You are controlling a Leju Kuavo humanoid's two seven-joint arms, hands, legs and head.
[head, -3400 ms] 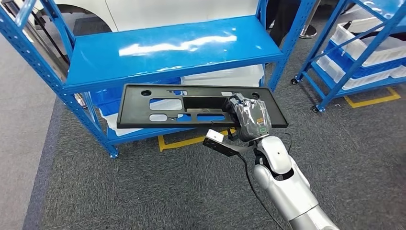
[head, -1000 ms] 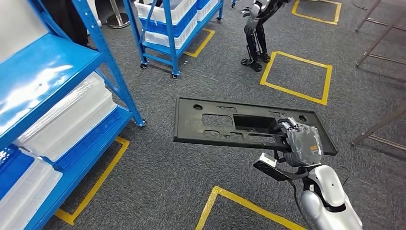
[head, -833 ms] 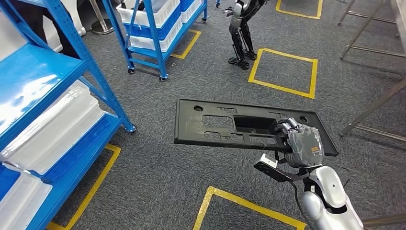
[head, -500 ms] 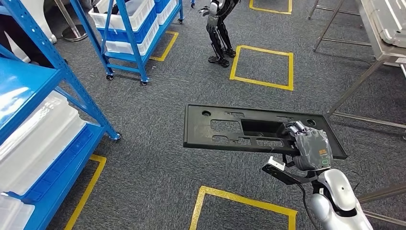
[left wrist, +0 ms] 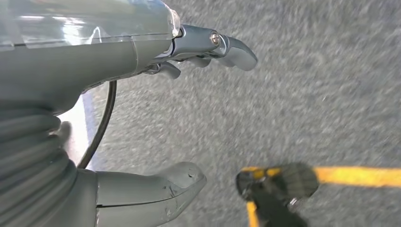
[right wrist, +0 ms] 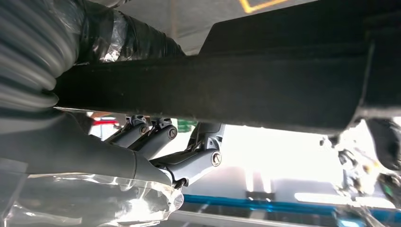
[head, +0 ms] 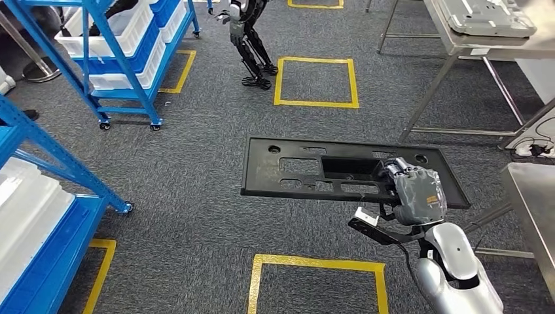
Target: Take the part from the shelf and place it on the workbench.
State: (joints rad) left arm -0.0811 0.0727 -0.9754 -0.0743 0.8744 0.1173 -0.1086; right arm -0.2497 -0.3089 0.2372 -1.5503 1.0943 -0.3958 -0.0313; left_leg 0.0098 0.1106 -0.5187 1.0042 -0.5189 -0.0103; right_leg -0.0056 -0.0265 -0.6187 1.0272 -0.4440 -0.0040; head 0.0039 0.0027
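The part is a long flat black plastic panel [head: 314, 173] with cut-outs, held level above the grey carpet. My right hand [head: 413, 193] grips it near its right end, fingers hooked into the big middle cut-out. In the right wrist view the panel's dark edge [right wrist: 265, 90] runs across the picture with the fingers [right wrist: 189, 161] wrapped around it. My left hand [left wrist: 142, 118] hangs over the carpet with its fingers apart and nothing in it. A steel workbench [head: 533, 196] edge shows at the far right.
A blue shelf [head: 46, 222] with white bins stands at the left and a wheeled blue rack [head: 111, 59] at the back left. Another steel table [head: 458, 39] stands at the back right. Another humanoid robot's legs [head: 252, 46] stand beyond. Yellow floor squares [head: 317, 82] mark the carpet.
The whole view has swung right: the blue shelf slid off to the left and steel tables came in at the right. The panel stays in my right hand.
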